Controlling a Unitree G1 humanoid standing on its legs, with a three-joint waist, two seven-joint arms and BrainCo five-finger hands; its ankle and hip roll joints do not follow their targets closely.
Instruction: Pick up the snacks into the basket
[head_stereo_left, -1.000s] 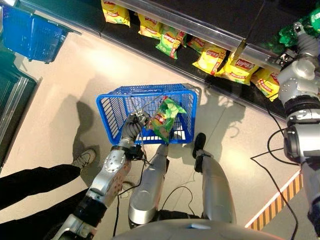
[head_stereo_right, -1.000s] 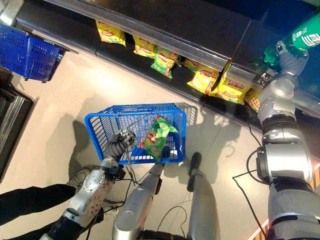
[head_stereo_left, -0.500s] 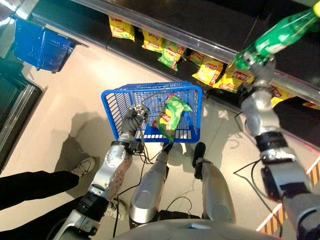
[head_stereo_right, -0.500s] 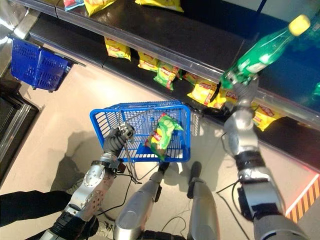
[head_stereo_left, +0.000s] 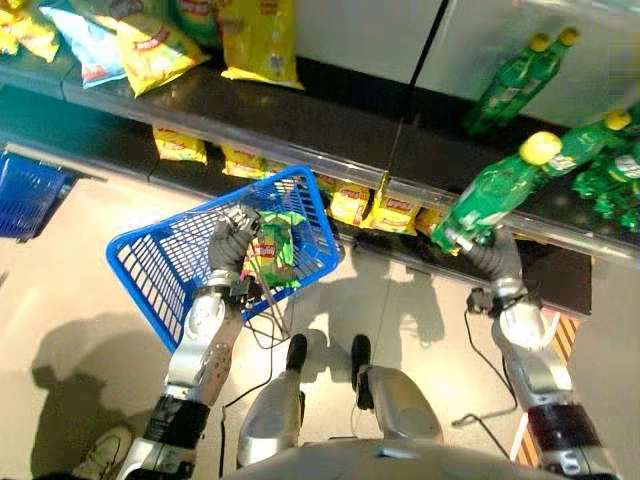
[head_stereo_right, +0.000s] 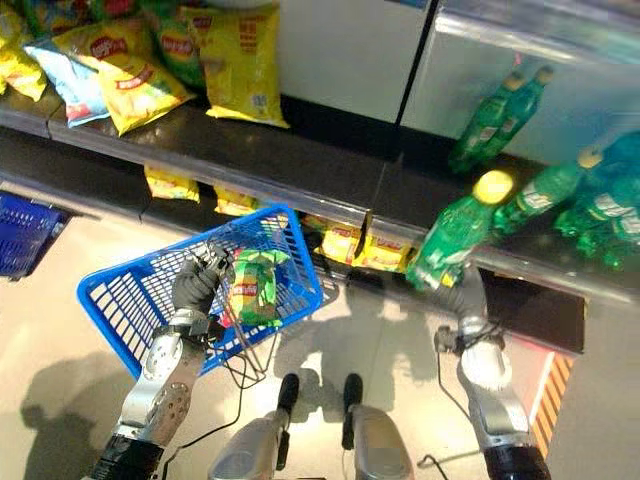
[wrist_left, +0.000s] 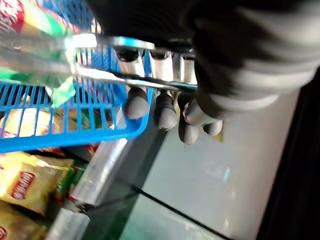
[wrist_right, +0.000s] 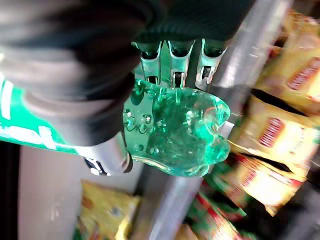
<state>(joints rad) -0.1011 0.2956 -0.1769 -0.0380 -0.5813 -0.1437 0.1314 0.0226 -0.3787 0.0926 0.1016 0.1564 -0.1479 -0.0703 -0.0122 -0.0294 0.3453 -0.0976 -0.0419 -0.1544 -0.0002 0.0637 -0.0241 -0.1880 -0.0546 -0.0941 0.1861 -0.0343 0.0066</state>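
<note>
One green crinkly snack bag (head_stereo_left: 277, 248) already lies inside the blue wire-mesh plastic shopping basket (head_stereo_left: 160, 268), leaning against its far wall, so part of the job looks done. The left hand (head_stereo_left: 231, 245) carries that basket, its fingers (wrist_left: 165, 107) curled round the thin metal handle (wrist_left: 100, 47). The right hand (head_stereo_left: 484, 256) is wrapped round the base of a green plastic soft-drink bottle with a yellow cap (head_stereo_left: 492, 195), held up in front of the dark store shelf (head_stereo_left: 330, 125) and well apart from the basket. By my reading the bottle is next to go in, though it is a drink and not a snack. More yellow snack bags (head_stereo_left: 258, 40) sit on the shelf and others (head_stereo_right: 350, 245) on the lower ledge behind the basket, and green bottles (head_stereo_right: 495, 118) stand further along, so plenty is left
</note>
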